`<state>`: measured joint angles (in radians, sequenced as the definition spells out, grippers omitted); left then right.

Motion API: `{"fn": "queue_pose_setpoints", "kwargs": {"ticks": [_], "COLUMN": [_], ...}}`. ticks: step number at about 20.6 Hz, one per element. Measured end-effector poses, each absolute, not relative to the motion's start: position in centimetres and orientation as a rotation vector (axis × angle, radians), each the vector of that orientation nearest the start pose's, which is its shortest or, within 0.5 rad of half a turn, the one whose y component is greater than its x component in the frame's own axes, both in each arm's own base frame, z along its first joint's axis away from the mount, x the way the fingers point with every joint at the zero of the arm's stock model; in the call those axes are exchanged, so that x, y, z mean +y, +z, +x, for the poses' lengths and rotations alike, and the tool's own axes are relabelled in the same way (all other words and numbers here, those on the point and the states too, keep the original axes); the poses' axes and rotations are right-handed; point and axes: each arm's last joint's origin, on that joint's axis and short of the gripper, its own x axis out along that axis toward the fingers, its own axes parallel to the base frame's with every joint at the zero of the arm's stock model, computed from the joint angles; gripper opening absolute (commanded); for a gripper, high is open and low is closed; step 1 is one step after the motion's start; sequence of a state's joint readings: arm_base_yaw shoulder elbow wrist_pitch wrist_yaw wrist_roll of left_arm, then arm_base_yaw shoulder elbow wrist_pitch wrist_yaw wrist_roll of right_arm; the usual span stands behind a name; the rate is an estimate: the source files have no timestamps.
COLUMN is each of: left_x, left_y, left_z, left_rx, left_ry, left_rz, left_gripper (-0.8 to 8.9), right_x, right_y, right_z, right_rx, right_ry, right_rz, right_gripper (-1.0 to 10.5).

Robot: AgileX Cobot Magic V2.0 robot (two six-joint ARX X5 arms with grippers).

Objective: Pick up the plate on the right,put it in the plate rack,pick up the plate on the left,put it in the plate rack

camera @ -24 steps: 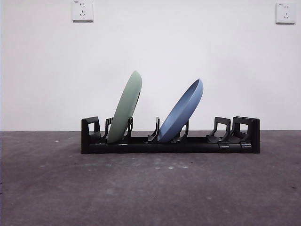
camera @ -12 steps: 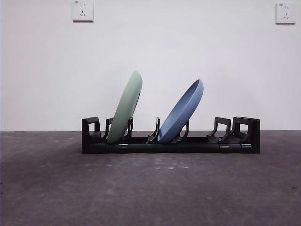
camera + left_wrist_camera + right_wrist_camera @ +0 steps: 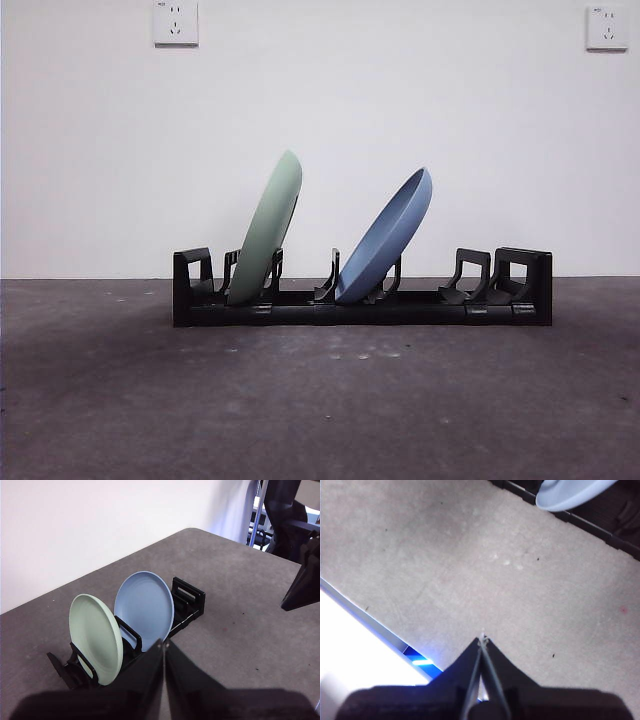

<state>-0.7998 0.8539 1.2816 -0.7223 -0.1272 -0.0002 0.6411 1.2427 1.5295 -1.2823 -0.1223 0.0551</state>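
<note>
Nothing moved: green plate [image 3: 265,228] and blue plate [image 3: 385,238] leaning in plate rack [image 3: 362,301]; both grippers closed, empty, well clear.

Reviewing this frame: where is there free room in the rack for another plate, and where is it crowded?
In the plate rack, free slots lie between the blue plate and the rack's right end, by the two bare dividers. A narrower gap separates the green plate from the blue one. The left end beside the green plate is crowded.
</note>
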Motion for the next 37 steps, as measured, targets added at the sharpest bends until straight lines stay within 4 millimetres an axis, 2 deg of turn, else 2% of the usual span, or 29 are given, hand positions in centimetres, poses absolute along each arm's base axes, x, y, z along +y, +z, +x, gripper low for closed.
{"fn": "queue_pose_setpoints", "kwargs": {"ticks": [9,14,18,21,23,26,28,30,32,35,37], "left_x": [-9.5,-9.8,-10.0,-8.9,-7.1,-4.0,-2.5,-1.4,-1.0,-0.7,-0.6], "left_y": [43.1,42.9,42.7,42.7,43.0,42.5,40.6,37.9,34.4,27.3,23.4], "left_z": [9.8,10.1,10.6,11.3,11.7,11.6,11.1,10.5,10.1,10.2,10.2], "left_rx": [0.268,0.279,0.275,0.269,0.256,0.122,0.003,-0.083,-0.112,-0.004,0.043], "left_ry": [-0.668,-0.667,-0.603,-0.390,-0.259,-0.232,-0.199,-0.099,-0.064,-0.055,-0.048], "left_rz": [0.134,0.140,0.226,0.260,0.271,0.242,0.252,0.261,0.258,0.220,0.187], "left_gripper": [-0.03,-0.03,-0.03,-0.03,-0.03,-0.03,-0.03,-0.03,-0.03,-0.03,-0.03], "right_x": [12.2,12.1,11.9,11.9,11.8,11.8,11.8,11.8,11.8,11.8,11.8], "right_y": [40.3,40.3,40.3,40.3,40.3,40.3,40.3,40.3,40.3,40.3,40.3], "right_z": [15.8,16.0,16.1,16.1,16.1,16.1,16.1,16.1,16.1,16.2,16.1], "right_rx": [1.005,0.987,0.972,0.961,0.960,0.959,0.958,0.958,0.958,0.958,0.958], "right_ry": [0.627,0.558,0.506,0.472,0.467,0.465,0.463,0.463,0.463,0.462,0.462], "right_rz": [-0.134,-0.160,-0.186,-0.202,-0.205,-0.206,-0.207,-0.206,-0.206,-0.206,-0.207], "right_gripper": [0.0,0.0,0.0,0.0,0.0,0.0,0.0,0.0,0.0,0.0,0.0]}}
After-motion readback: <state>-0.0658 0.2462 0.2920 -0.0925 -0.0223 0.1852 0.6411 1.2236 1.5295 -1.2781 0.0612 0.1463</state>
